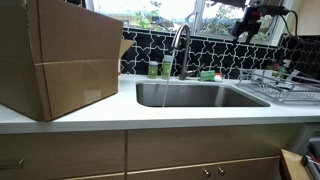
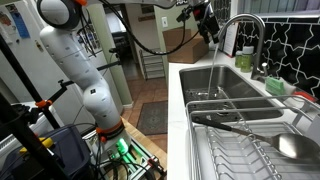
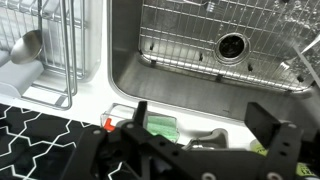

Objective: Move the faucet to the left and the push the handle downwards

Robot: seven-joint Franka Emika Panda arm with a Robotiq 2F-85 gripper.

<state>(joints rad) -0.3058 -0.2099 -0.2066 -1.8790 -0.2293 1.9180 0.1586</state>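
The faucet [image 1: 180,42] stands at the back rim of the sink [image 1: 200,96], just beside two green bottles [image 1: 160,69], with its arched spout reaching over the basin. It is judged to be rigid polished metal, likely slippery. The spout would best be pushed sideways along the arch rather than pinched. The handle is too small to make out, but as a short lever it should be pressed near its free end. The tool [image 1: 252,20] hangs high above the sink's rack side, well apart from the faucet. In the wrist view its fingers [image 3: 140,112] are spread wide with nothing between them. The white bench [image 1: 100,112] around the sink carries a cardboard box [image 1: 60,55] and a dish rack [image 1: 285,90]. Black patterned tiles [image 1: 225,50] and a window lie behind the sink.
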